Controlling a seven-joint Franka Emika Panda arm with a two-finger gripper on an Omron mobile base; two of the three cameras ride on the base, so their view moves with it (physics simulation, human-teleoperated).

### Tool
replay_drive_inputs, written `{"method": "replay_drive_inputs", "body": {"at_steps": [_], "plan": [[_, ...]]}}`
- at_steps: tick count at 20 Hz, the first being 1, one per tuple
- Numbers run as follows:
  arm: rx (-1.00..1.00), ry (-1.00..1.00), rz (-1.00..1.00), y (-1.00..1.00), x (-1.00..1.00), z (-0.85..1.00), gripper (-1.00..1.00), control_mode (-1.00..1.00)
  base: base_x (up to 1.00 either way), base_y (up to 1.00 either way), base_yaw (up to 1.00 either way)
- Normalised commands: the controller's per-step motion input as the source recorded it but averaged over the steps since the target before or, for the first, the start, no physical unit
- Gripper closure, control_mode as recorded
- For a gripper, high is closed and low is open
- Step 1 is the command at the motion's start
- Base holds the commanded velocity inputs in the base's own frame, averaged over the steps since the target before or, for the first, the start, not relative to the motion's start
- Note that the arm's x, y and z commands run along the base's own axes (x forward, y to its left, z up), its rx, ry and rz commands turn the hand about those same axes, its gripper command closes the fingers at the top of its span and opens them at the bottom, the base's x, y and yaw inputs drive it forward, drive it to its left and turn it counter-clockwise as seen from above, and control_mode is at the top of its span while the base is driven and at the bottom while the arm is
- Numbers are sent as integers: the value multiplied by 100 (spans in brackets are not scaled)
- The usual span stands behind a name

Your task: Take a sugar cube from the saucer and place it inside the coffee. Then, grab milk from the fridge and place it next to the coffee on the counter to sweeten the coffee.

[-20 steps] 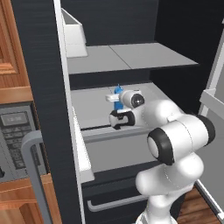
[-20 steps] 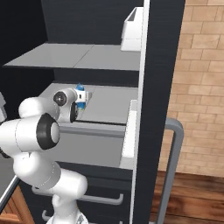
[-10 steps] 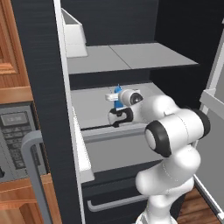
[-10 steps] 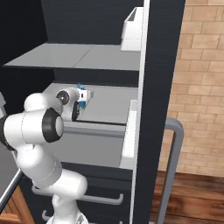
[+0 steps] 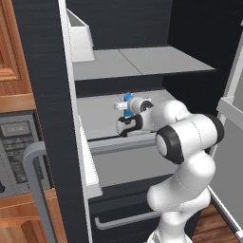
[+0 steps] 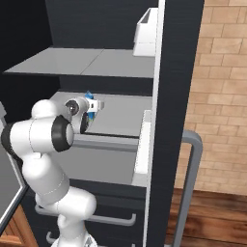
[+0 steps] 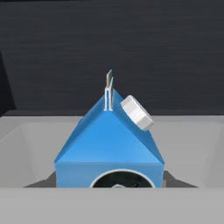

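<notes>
The arm reaches deep into the open fridge (image 5: 42,57), its hand (image 5: 126,107) level with the middle shelf (image 5: 97,116) where the milk (image 7: 109,142) stands upright. In the hand view the blue gable-top carton sits dead centre and very close, its ridge running away from the camera and its white cap (image 7: 136,113) on the right slope. That centring suggests the hand is lined up so the fingers pass either side of the carton's body. From the left base view the carton's blue top (image 5: 128,98) just peeks above the wrist, and from the right base view it shows beside the hand (image 6: 92,107). The fingertips themselves are hidden, so I cannot tell whether the hand is still spread around the carton or already pressing on its sides. The carton rests on the shelf, not lifted. My judgement: this is the grasping step of the milk errand, with the carry to the surface yet to come.
</notes>
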Motion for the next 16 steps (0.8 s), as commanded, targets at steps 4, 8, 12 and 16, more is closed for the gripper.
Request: {"method": "replay_drive_inputs", "body": {"at_steps": [4,8,12,16], "plan": [[0,1,0,0,6,-7,100,-100,0,0,0],[0,0,0,0,0,0,100,-100,0,0,0],[0,0,0,0,0,0,100,-100,0,0,0],[0,0,0,0,-3,-2,100,-100,0,0,0]]}}
